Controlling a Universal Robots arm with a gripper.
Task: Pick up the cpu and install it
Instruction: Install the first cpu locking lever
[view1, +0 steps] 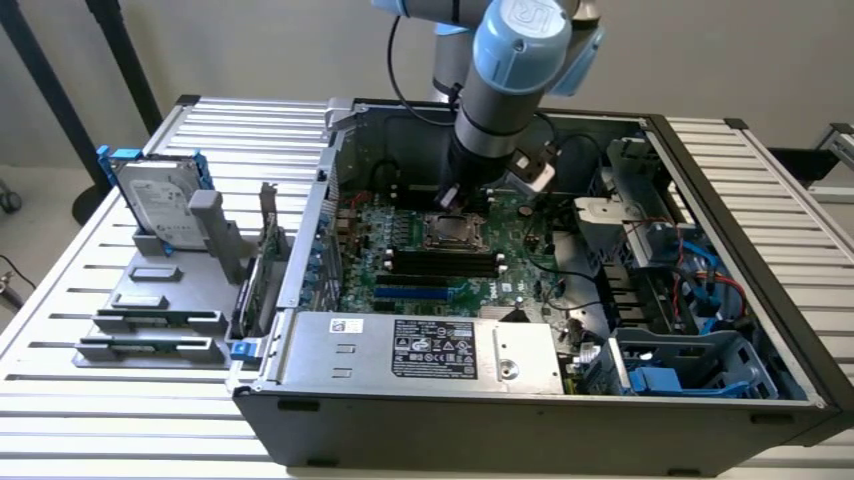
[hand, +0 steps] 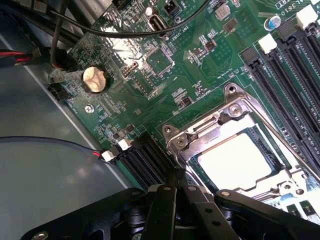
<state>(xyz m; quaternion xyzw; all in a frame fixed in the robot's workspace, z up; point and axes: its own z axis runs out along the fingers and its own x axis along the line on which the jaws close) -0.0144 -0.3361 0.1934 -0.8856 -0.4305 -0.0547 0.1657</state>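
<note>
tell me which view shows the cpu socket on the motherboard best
The wrist view: the cpu socket sits close up, its metal frame, screws and the bright square surface inside it all plain, just beyond the shut gripper. In the exterior view the cpu socket is a small square on the motherboard, just under the arm.

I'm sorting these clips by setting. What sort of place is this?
Probably a lab or workshop bench for putting computers together: an open computer case lies on a slatted metal table, its green circuit board showing, with spare parts on a grey rack beside it.
</note>
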